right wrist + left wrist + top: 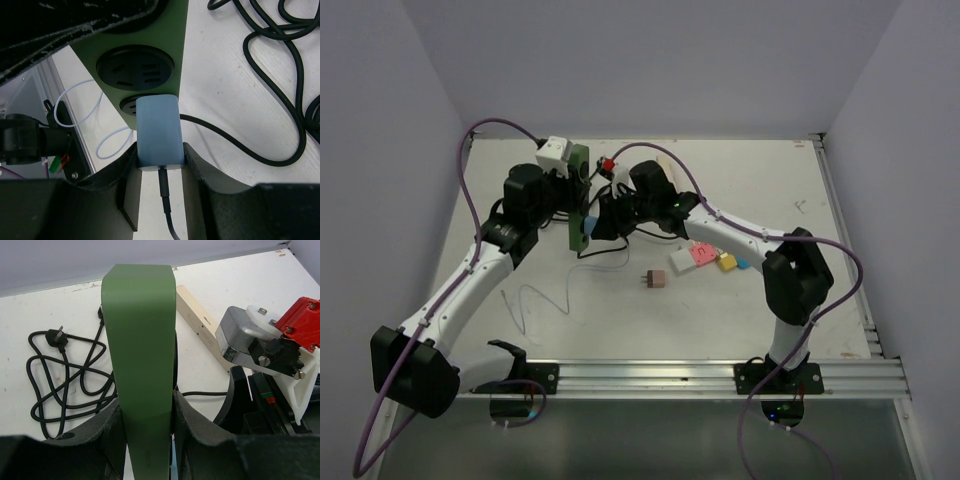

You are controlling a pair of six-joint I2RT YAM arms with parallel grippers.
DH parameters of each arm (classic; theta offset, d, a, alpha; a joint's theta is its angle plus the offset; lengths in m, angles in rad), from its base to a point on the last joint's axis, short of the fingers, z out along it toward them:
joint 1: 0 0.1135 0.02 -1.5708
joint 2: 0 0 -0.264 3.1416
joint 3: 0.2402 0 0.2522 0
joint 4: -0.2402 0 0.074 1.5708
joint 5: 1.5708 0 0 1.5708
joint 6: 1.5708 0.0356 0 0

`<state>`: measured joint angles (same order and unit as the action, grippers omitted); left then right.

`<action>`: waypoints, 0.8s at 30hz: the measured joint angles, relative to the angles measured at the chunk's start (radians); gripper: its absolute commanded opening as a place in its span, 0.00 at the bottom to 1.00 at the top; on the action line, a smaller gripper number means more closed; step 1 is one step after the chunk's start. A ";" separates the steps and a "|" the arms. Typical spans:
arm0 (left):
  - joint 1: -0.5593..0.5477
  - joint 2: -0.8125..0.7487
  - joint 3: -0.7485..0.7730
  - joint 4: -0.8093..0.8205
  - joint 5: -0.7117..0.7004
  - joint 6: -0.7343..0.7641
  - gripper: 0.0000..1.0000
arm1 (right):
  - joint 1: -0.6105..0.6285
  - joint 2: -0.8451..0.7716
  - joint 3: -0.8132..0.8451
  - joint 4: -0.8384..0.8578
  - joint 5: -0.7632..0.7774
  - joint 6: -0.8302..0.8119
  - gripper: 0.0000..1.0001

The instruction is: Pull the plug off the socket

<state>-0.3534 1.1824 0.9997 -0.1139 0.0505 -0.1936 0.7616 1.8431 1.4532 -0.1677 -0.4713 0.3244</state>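
Note:
The socket, a long dark green power strip (pixel 581 190), is held up off the table on its edge. My left gripper (pixel 147 425) is shut on its green body (pixel 142 340), one finger on each side. In the right wrist view a light blue plug (pixel 158 131) sits in the strip's (pixel 177 55) end outlet, next to an empty round outlet (pixel 135 66). My right gripper (pixel 160 162) is shut on the plug's sides, and a black cable (pixel 166 200) runs from the plug's near end. The prongs are hidden.
The strip's black cord (pixel 65 375) lies coiled on the table behind it. A beige bar (pixel 200 322) lies beyond the strip. White (pixel 682 262), pink (pixel 703 254) and yellow (pixel 726 262) adapters and a small pinkish plug (pixel 657 281) lie mid-table. A thin white wire (pixel 535 300) lies front left.

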 measured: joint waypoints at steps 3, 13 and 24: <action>-0.006 -0.003 0.000 -0.005 -0.022 0.012 0.00 | 0.002 -0.007 -0.002 -0.008 0.005 -0.014 0.00; -0.054 -0.018 0.000 -0.003 -0.074 0.019 0.00 | 0.004 -0.114 -0.069 -0.054 0.037 -0.065 0.00; -0.082 -0.007 0.021 0.003 -0.089 0.002 0.00 | -0.002 -0.220 -0.112 -0.125 0.070 -0.110 0.00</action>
<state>-0.4355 1.1751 1.0203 -0.1104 -0.0387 -0.1917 0.7597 1.6226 1.3411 -0.2928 -0.4011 0.2146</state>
